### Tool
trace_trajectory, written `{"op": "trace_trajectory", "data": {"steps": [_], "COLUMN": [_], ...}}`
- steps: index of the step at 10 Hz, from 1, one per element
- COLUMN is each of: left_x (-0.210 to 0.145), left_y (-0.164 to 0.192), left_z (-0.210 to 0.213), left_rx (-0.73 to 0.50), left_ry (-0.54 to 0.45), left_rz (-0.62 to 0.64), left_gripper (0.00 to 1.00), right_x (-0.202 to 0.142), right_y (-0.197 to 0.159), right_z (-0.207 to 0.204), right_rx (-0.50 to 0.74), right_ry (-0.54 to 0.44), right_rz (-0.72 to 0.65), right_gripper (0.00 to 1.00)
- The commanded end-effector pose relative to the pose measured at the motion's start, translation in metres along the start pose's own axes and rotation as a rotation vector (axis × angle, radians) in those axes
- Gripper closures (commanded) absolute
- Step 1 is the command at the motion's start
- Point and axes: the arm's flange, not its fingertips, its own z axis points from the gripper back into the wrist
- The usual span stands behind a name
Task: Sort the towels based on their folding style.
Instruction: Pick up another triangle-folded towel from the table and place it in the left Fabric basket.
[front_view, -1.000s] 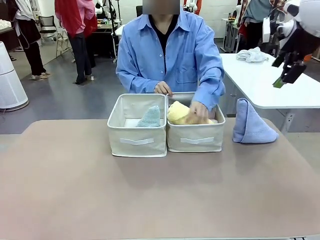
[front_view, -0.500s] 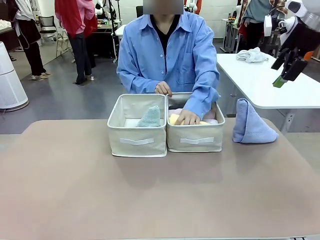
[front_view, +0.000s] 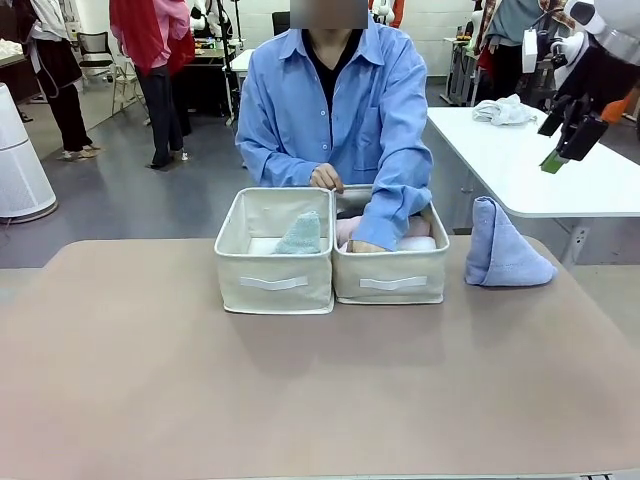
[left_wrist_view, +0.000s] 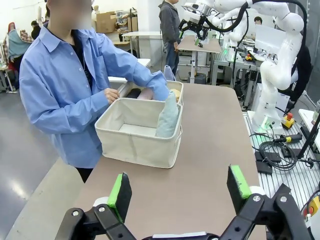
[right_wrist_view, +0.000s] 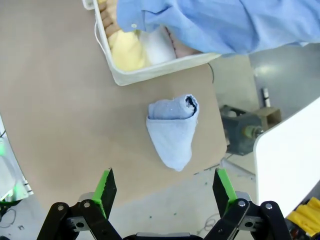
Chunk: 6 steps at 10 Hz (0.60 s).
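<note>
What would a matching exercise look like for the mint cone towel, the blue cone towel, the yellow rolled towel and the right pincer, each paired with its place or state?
1 mint cone towel
2 blue cone towel
3 yellow rolled towel
4 right pincer

A in the right box
B open, raised in the air
C on the bare table
D in the left box

Pairs: 1-D, 2-C, 3-A, 4-B

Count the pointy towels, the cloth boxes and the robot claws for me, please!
Pointy towels: 2 (blue towel on the table, green towel in the left box)
Cloth boxes: 2 (left box, right box)
Claws: 2 (left claw, right claw, both open)
Total: 6
</note>
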Motion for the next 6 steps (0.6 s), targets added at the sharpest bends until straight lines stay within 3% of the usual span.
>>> {"op": "trace_trajectory", "data": {"steps": [1, 2, 4, 6], "left_x": [0.0, 0.0, 0.0, 0.0], "left_y": [-0.002, -0.002, -0.002, -0.002], "left_z": [0.001, 0.001, 0.001, 0.001], "left_rx": [-0.004, -0.004, -0.004, -0.004], "left_ry": [-0.003, -0.003, -0.003, -0.003], "left_rz": [-0.017, -0.017, -0.017, -0.017], "left_gripper": [0.0, 0.0, 0.0, 0.0], "right_x": [0.012, 0.02, 0.028, 0.035], "right_y": [-0.017, -0.03, -0.044, -0.056], "right_z": [-0.028, -0.048, -0.077, -0.102], "right_rx": [0.036, 0.037, 0.102, 0.163], "right_ry": [0.097, 0.166, 0.21, 0.224], "right_rz": [0.076, 0.148, 0.296, 0.31], "right_gripper": [0.0, 0.0, 0.0, 0.0]}}
